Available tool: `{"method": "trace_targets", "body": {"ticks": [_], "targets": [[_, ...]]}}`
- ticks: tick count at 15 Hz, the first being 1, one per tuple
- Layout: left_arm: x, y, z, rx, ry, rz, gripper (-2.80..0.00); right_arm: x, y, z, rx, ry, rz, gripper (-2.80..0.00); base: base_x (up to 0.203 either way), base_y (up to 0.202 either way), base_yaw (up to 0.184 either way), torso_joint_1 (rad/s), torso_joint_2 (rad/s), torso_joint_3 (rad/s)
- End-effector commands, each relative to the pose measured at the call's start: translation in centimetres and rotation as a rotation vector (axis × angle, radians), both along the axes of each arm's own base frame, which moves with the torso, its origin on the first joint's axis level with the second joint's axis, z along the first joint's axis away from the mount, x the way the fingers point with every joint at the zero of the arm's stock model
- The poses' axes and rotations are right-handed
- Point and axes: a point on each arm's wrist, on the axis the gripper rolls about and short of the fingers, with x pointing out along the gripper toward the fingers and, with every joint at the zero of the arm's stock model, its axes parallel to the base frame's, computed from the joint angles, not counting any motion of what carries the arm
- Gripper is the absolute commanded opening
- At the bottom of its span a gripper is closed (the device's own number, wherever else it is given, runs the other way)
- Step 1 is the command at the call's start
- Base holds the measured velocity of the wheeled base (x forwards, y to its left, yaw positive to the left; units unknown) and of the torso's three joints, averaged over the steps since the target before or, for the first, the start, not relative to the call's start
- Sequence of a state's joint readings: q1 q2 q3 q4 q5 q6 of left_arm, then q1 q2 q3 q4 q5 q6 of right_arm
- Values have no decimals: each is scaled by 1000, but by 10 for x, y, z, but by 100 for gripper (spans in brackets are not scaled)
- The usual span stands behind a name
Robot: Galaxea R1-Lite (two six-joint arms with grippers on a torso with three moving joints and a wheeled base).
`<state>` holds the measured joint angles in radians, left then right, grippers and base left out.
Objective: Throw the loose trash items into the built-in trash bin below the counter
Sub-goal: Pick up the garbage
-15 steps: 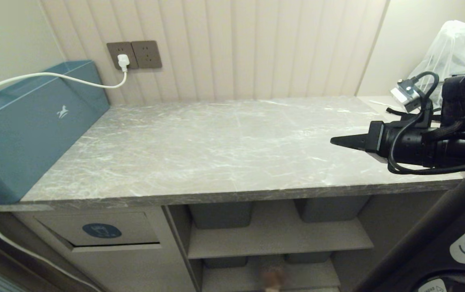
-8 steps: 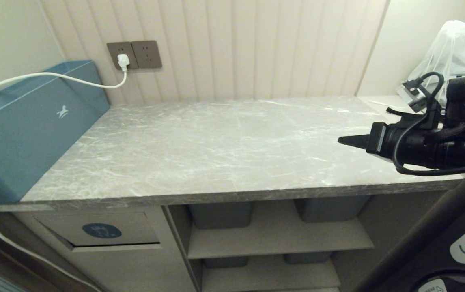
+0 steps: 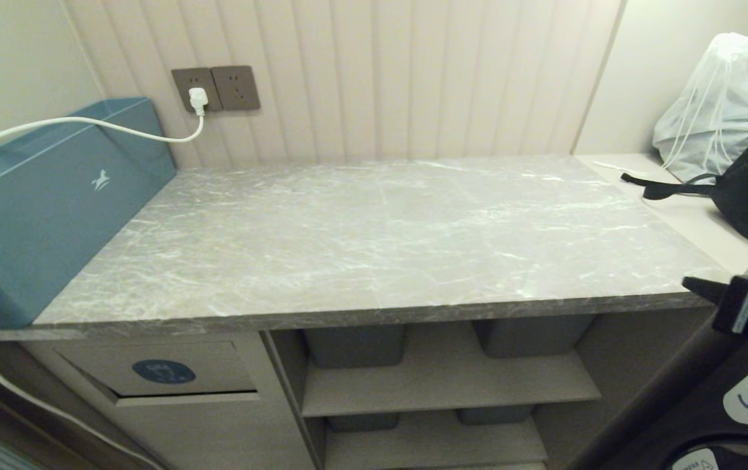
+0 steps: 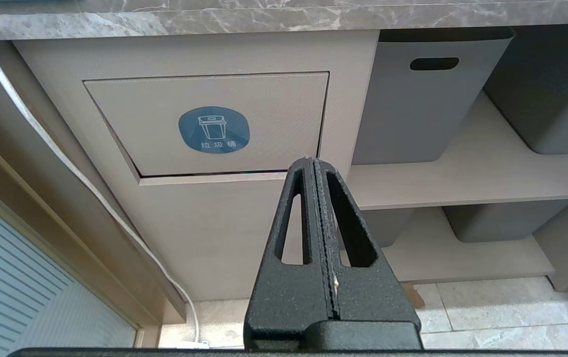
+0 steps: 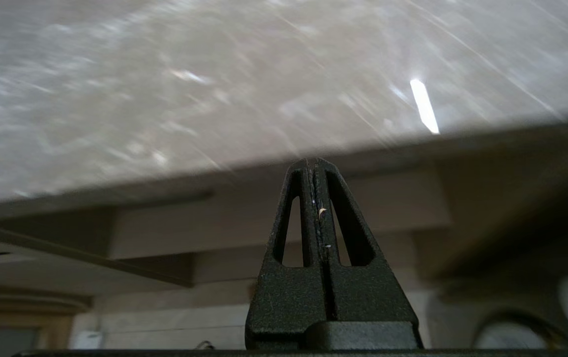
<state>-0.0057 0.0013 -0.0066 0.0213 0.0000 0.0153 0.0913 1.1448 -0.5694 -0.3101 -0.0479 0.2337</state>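
Our right hand (image 3: 697,285) hung pressed together and empty off the worktop's (image 3: 374,228) right front corner. Left hand (image 4: 313,166), also pressed together, pointed at the bin flap (image 4: 209,124) under the worktop's left end.

Both grippers are matte black with a grainy, pebbled finish. The left gripper (image 4: 315,166) has 2 tapered fingers, each pierced by a long slot, rising from a blocky base. The right gripper (image 5: 313,166) looks identical, with pale specks along its seam.
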Motion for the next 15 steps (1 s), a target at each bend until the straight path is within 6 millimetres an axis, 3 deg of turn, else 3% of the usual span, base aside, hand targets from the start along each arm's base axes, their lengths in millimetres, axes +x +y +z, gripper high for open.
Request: {"method": "trace_targets", "body": {"ticks": [1, 4, 7, 11, 15], "targets": [[0, 0, 0, 0, 0, 0, -280, -52, -13, -17, -15, -56, -112, -280, 0, 0, 0, 0, 0, 0], [0, 0, 0, 0, 1, 0, -280, -98, -17, -68, -147, -11, -140, -280, 0, 0, 0, 0, 0, 0], [0, 0, 0, 0, 0, 0, -280, -129, -13, -113, -312, 22, 83, -280, 0, 0, 0, 0, 0, 0], [0, 0, 0, 0, 1, 0, -280, -160, -12, -134, -349, 78, 153, -280, 0, 0, 0, 0, 0, 0], [0, 0, 0, -2, 0, 0, -280, -176, -12, -137, -358, -78, 132, -280, 0, 0, 0, 0, 0, 0]]}}
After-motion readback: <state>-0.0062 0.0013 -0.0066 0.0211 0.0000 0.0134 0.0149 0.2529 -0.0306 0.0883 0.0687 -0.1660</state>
